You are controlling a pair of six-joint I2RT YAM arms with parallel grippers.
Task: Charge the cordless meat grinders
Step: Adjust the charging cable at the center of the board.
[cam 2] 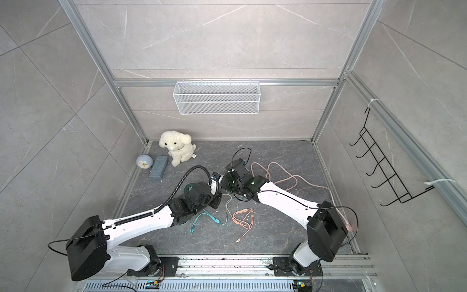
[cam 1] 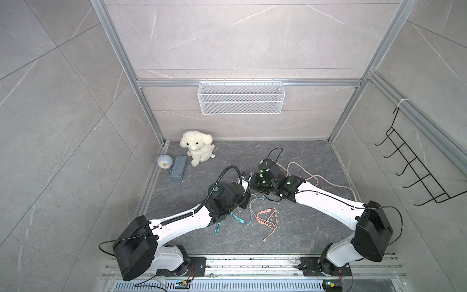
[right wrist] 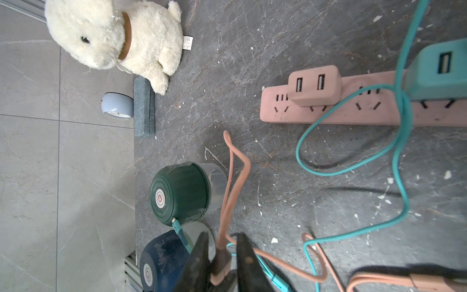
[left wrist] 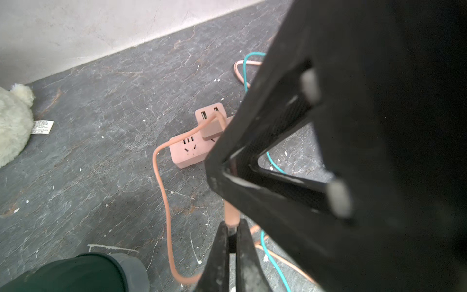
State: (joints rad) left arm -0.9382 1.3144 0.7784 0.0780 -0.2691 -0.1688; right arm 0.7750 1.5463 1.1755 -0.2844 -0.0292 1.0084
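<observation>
1. Right wrist view: right gripper (right wrist: 223,236) stands slightly parted around the pink plug (right wrist: 220,265).
2. Left gripper (left wrist: 232,225) is clamped shut on the pink plug.
3. Blue grinder (right wrist: 161,263) sits just beside the right gripper; green grinder (right wrist: 179,193) stands next to it, farther off, a teal cable (right wrist: 180,233) plugged into its side.

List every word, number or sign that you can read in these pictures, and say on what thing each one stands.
No word or number is readable.
Red power sign: silver hub of the green grinder.
Blurred sign, perhaps the same: hub of the blue grinder.
Printed lines, too small to read: white tag of the toy dog.
Clock face: too small to read.
</observation>
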